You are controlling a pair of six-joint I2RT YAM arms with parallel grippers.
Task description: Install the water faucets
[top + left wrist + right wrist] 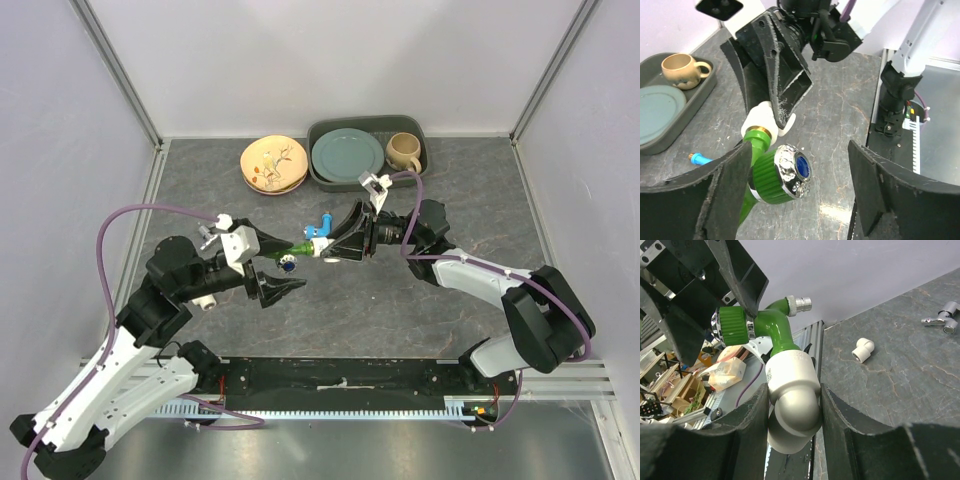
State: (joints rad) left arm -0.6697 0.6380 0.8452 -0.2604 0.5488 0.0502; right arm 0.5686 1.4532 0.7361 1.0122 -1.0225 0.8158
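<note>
Surface: grey stone-patterned counter (500, 190), matt.
Room: plain white walls (330, 60) on three sides, aluminium frame posts (118, 70) at the corners.
Back of counter: dark tray (365, 121) holding a teal plate (347, 153) and a beige mug (404, 152); stacked cream plates (273, 165) just left of it.
Green faucet (765, 180): held above the counter at the middle of the top view, between the two arms.
Green faucet, axis: in the right wrist view the body rises from the white elbow fitting (792, 375); the metal spout points right, the chrome knob left.
Right fingers (747, 430): clamped on the white elbow fitting, one on each side.
Left fingers (725, 190): spread wide; one lies against the green body, the other well apart.
Blue faucet (700, 159): lying flat on the counter, long axis roughly left to right in the left wrist view, brass tip toward the left edge, the rest hidden.
Loose parts: second white elbow (862, 349) and grey metal piece (944, 321) on the counter, apart.
</note>
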